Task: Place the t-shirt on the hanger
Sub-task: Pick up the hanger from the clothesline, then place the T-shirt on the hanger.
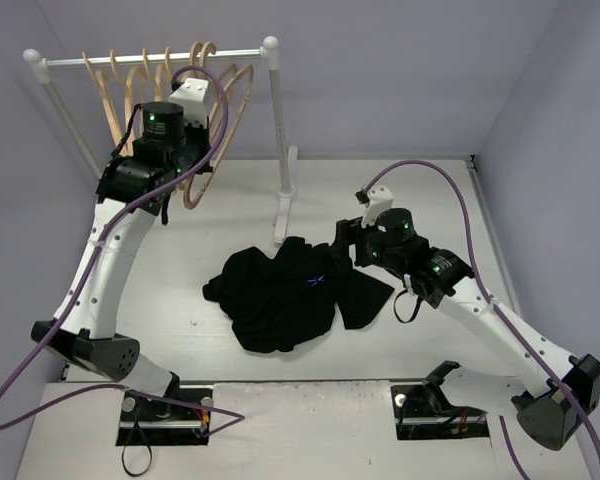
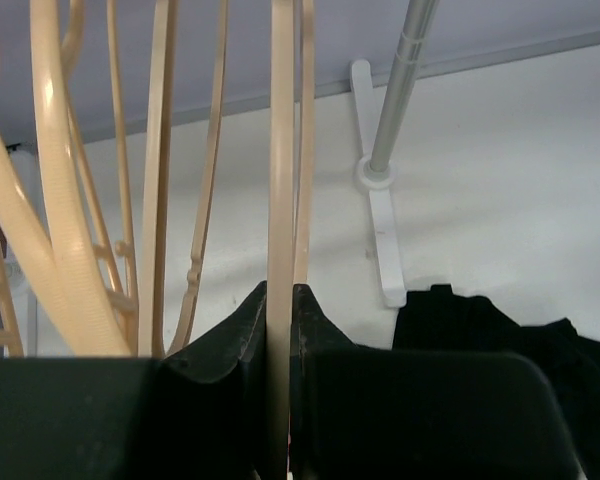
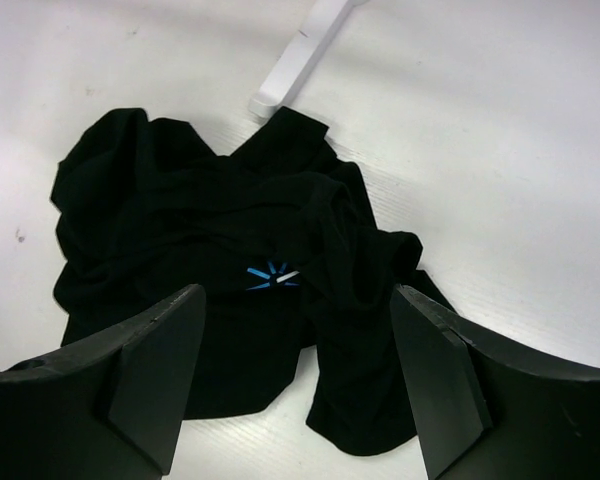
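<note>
The black t-shirt (image 1: 290, 295) lies crumpled in the middle of the table, its small blue mark (image 3: 272, 277) facing up. It also shows in the right wrist view (image 3: 180, 220) and at the lower right of the left wrist view (image 2: 500, 320). My left gripper (image 1: 185, 165) is up at the rack, shut (image 2: 280, 292) on the thin bar of a pale wooden hanger (image 2: 281, 180), the rightmost of the row (image 1: 194, 196), whose hook still sits at the rail. My right gripper (image 1: 342, 250) is open (image 3: 297, 290) and empty, well above the shirt's right side.
A white clothes rail (image 1: 150, 57) at the back left carries several more wooden hangers (image 1: 130, 90). Its right post (image 1: 276, 130) and foot (image 1: 283, 215) stand just behind the shirt; the post shows in the left wrist view (image 2: 400, 90). Walls close the back and right.
</note>
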Action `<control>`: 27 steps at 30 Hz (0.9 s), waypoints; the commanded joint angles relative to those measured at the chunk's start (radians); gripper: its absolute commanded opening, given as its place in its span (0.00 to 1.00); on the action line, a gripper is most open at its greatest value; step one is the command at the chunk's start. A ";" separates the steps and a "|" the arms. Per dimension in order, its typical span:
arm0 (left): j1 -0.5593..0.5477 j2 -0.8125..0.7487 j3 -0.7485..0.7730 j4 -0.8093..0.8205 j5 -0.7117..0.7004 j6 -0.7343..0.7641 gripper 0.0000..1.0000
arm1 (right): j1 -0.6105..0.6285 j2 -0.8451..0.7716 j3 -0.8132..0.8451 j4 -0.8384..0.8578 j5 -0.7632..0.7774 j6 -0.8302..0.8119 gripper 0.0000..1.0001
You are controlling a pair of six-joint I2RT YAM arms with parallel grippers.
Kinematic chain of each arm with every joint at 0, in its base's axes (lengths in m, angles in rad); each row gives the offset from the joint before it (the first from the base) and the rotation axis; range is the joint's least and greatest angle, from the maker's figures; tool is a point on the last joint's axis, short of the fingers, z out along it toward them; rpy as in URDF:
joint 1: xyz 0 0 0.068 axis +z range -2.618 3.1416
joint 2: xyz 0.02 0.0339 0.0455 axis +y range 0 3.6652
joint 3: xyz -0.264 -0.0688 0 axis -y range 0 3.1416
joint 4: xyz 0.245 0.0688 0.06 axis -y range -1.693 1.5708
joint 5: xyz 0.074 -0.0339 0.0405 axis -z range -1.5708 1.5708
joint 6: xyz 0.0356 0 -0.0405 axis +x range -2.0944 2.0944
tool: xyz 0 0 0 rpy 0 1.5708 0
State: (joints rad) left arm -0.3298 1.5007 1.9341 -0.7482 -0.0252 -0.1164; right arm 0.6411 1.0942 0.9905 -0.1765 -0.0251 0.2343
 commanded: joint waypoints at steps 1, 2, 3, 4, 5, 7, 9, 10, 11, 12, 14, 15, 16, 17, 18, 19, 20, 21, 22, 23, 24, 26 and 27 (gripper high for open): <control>0.005 -0.157 -0.091 0.078 0.019 -0.019 0.00 | 0.002 0.032 0.009 0.057 0.093 0.029 0.69; 0.004 -0.192 -0.133 0.079 0.024 -0.017 0.00 | 0.002 0.041 0.002 0.058 0.108 0.043 0.67; 0.003 -0.232 -0.180 0.079 0.040 -0.016 0.00 | 0.002 0.052 -0.005 0.059 0.124 0.058 0.64; 0.003 -0.273 -0.229 0.078 0.075 -0.017 0.00 | 0.002 0.064 -0.010 0.060 0.138 0.075 0.60; 0.003 -0.278 -0.261 0.078 0.079 -0.022 0.00 | 0.002 0.072 -0.012 0.061 0.140 0.087 0.59; 0.002 -0.362 -0.366 0.078 0.148 -0.031 0.00 | 0.003 0.090 -0.016 0.069 0.163 0.117 0.51; -0.005 -0.470 -0.476 0.078 0.220 -0.015 0.00 | 0.008 0.106 -0.023 0.079 0.190 0.180 0.42; -0.005 -0.499 -0.521 0.078 0.239 -0.007 0.00 | 0.012 0.113 -0.026 0.084 0.193 0.195 0.39; -0.007 -0.527 -0.534 0.077 0.256 0.003 0.00 | 0.016 0.118 -0.030 0.088 0.196 0.212 0.36; -0.013 -0.559 -0.580 0.076 0.273 0.012 0.00 | 0.023 0.133 -0.034 0.099 0.199 0.239 0.33; -0.029 -0.628 -0.687 0.077 0.303 0.021 0.00 | 0.041 0.164 -0.046 0.118 0.199 0.298 0.29; -0.035 -0.641 -0.711 0.078 0.315 0.021 0.00 | 0.051 0.182 -0.049 0.126 0.199 0.319 0.29; -0.039 -0.651 -0.726 0.077 0.328 0.022 0.00 | 0.063 0.199 -0.050 0.131 0.203 0.342 0.28; -0.040 -0.666 -0.743 0.076 0.337 0.023 0.00 | 0.077 0.214 -0.050 0.134 0.210 0.361 0.28; -0.041 -0.673 -0.756 0.075 0.344 0.026 0.00 | 0.089 0.227 -0.053 0.139 0.219 0.379 0.27; -0.041 -0.682 -0.767 0.075 0.346 0.030 0.00 | 0.098 0.238 -0.057 0.144 0.225 0.396 0.26; -0.042 -0.695 -0.777 0.075 0.344 0.032 0.00 | 0.101 0.245 -0.063 0.148 0.227 0.415 0.26; -0.044 -0.703 -0.781 0.074 0.344 0.035 0.00 | 0.104 0.257 -0.069 0.157 0.224 0.425 0.26; -0.046 -0.710 -0.785 0.073 0.343 0.038 0.00 | 0.107 0.269 -0.074 0.165 0.222 0.436 0.26; -0.048 -0.715 -0.792 0.072 0.342 0.036 0.00 | 0.107 0.280 -0.080 0.166 0.221 0.444 0.26; -0.050 -0.719 -0.797 0.072 0.342 0.034 0.00 | 0.108 0.292 -0.086 0.166 0.226 0.451 0.26; -0.053 -0.723 -0.807 0.073 0.343 0.032 0.00 | 0.105 0.319 -0.093 0.166 0.245 0.451 0.26; -0.055 -0.724 -0.811 0.073 0.344 0.030 0.00 | 0.099 0.328 -0.093 0.166 0.253 0.449 0.27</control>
State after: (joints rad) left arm -0.3742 0.7941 1.1174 -0.7534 0.2919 -0.1010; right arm 0.7477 1.3912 0.9029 -0.0682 0.1602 0.6311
